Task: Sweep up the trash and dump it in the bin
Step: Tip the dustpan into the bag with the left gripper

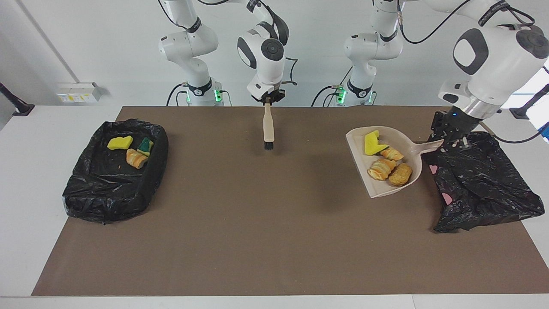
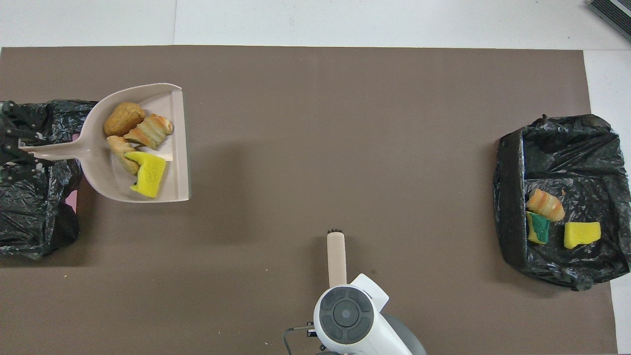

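Holding my left gripper (image 1: pixel 446 142) clenched on the smooth beige dustpan (image 1: pixel 407 143) with spongy, flaky trash (image 1: pixel 386 163), right gripper (image 1: pixel 267 99) gripping the brush (image 1: pixel 268 128) upright.

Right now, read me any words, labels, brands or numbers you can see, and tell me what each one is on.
No text here can be read.
Lettering on the left arm's upper link: too small to read.
Yellow stickers on the wall box: too small to read.
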Motion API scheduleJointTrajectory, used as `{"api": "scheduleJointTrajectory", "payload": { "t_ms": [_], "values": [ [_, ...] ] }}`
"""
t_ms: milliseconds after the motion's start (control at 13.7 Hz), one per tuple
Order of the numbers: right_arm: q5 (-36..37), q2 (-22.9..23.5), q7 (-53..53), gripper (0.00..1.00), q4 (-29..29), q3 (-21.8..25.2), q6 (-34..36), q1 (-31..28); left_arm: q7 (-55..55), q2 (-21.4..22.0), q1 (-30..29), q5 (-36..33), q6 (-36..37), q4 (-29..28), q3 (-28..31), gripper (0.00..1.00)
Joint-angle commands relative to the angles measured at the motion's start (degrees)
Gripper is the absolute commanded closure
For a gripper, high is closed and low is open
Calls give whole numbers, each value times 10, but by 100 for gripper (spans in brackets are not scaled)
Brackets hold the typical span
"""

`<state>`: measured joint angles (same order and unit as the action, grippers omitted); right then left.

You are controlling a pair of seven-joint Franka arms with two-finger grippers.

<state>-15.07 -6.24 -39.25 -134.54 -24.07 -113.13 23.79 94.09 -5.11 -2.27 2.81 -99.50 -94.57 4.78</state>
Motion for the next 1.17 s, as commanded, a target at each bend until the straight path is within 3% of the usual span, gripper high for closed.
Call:
{"api": "scheduleJointTrajectory", "payload": {
  "t_ms": [0,292,366,512,585,804,877,951,1024,1097],
  "values": [
    [-14,25,-17,100,-5,2,-32,9,76,-2,-71,-19,5,12,-4,100],
    [-14,42,-7,100,-7,2,-56,13,106,-3,-145,-99,-36,16,-3,100],
    [-14,43,-7,92,-7,2,-56,13,108,-6,-162,-124,-61,16,-3,100],
    [-14,45,5,66,-7,2,-56,13,109,-9,-164,-203,-108,6,-3,100],
    [-14,45,11,60,-7,2,-56,13,109,-18,-165,-225,-125,1,-3,100],
    [-14,47,15,56,-6,3,-54,12,101,-30,-179,-309,-190,-32,-3,100],
    [-13,47,15,48,-4,2,-53,12,90,-29,-178,-339,-207,-47,-3,100],
    [-7,51,13,30,1,3,-54,12,64,-27,-176,-360,-219,-54,-3,100],
    [-4,54,12,5,7,3,-59,12,46,-27,-172,-389,-221,-55,-3,100],
    [1,52,13,0,14,4,-59,12,23,-26,-168,-433,-220,-55,-3,100]
  ]
}}
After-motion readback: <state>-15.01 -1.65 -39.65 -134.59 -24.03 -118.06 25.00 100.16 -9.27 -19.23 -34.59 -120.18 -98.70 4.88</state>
